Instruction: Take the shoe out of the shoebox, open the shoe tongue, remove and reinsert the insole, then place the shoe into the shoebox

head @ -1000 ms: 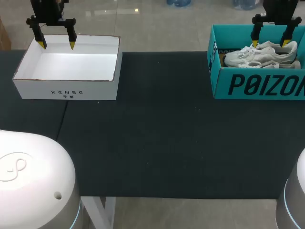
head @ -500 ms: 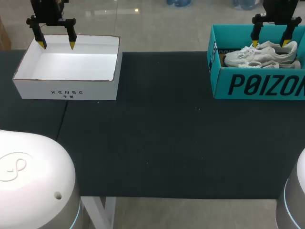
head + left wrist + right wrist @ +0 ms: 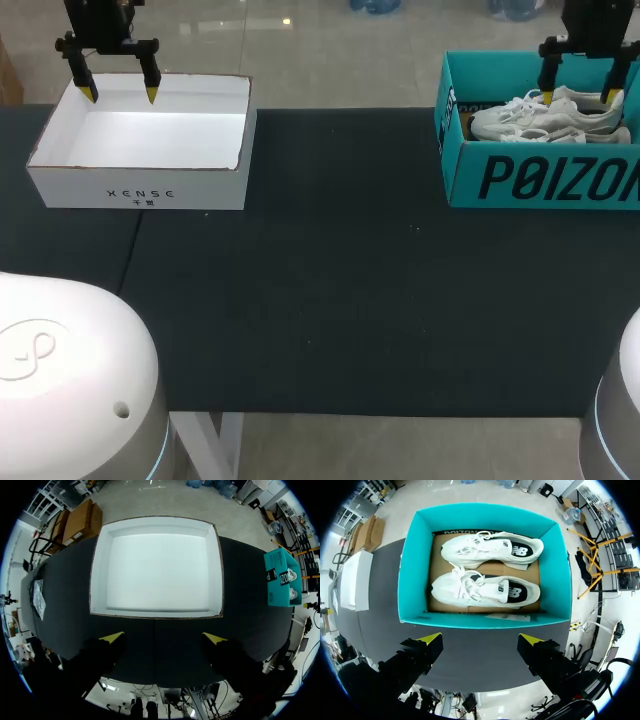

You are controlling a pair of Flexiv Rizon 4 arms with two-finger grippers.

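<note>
R gripper [image 3: 577,97]: fingers wide apart, nothing btwn them, no grip on anything. It hangs above the shoebox [image 3: 520,182], and in the head view its yellow tips sit over the shoes [image 3: 530,118]. In the R wrist view the whole box lies ahead of the tips, w/ a strip of dark table [image 3: 330,300] btwn them and the closest teal wall.

Shoebox: teal, open-topped, at the far right of the table. Inside are 2 white shoes, side by side on a brown floor, upright on their soles, toes left, heels right. The far shoe [image 3: 492,547] lies along the far wall. The near shoe [image 3: 480,591] is just beside it on the near side. Can't tell whether the two touch. Laces show on both; can't tell how they're done up.

L gripper [image 3: 120,95]: fingers also wide apart, nothing held. It hangs by the near side of the white box [image 3: 140,190], which stands at the far left of the table. In the L wrist view the white box lies ahead of the tips, open-topped and white inside, w/ dark table btwn the tips and its closest wall. The shoebox is well apart from it, off to the right. Both boxes stand near the table's far edge, w/ dark table btwn them.
</note>
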